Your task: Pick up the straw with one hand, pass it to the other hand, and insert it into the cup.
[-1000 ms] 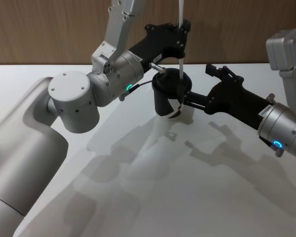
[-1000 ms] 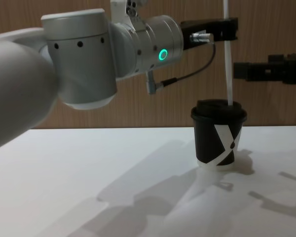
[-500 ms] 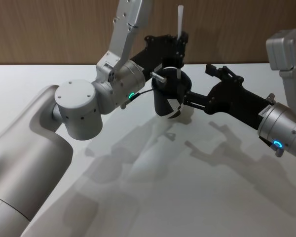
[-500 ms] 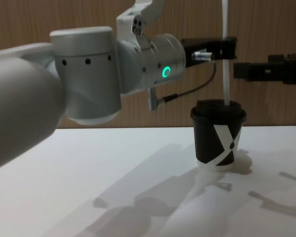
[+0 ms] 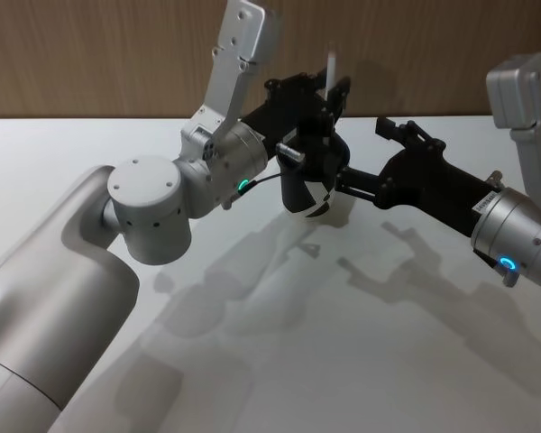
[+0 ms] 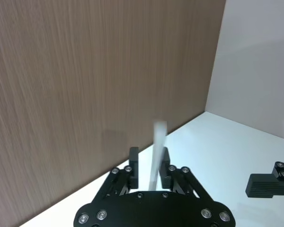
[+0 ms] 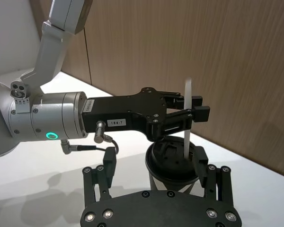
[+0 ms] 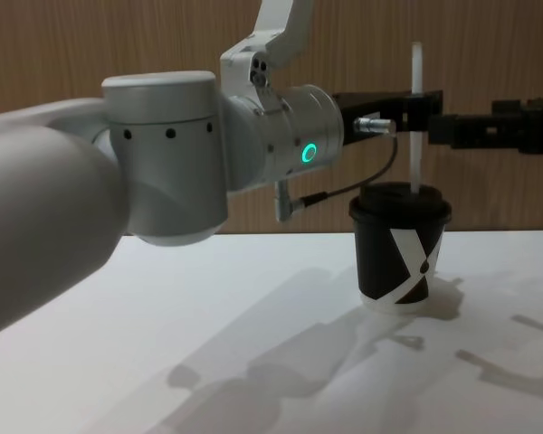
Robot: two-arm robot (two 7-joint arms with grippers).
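The white straw [image 8: 416, 108] stands upright with its lower end in the lid of the black cup [image 8: 403, 249], which has a white X mark. My left gripper [image 8: 416, 115], on the silver arm with the green ring, is open around the straw just above the lid. The left wrist view has the straw [image 6: 157, 146] loose between the black fingers [image 6: 133, 163]. My right gripper [image 5: 361, 153] stands open beside the cup [image 5: 307, 185], to its right and somewhat higher, holding nothing. From the right wrist, the cup [image 7: 173, 163] and the straw [image 7: 187, 104] lie just beyond its spread fingers.
The cup stands toward the back of a white table [image 5: 343, 343], close to a brown wood-panelled wall [image 5: 90, 54]. The left arm's big silver joints [image 5: 149, 212] reach across the table's left half.
My left gripper has come down with the straw, so less of the straw stands above the lid. The cup and the right arm have not moved.
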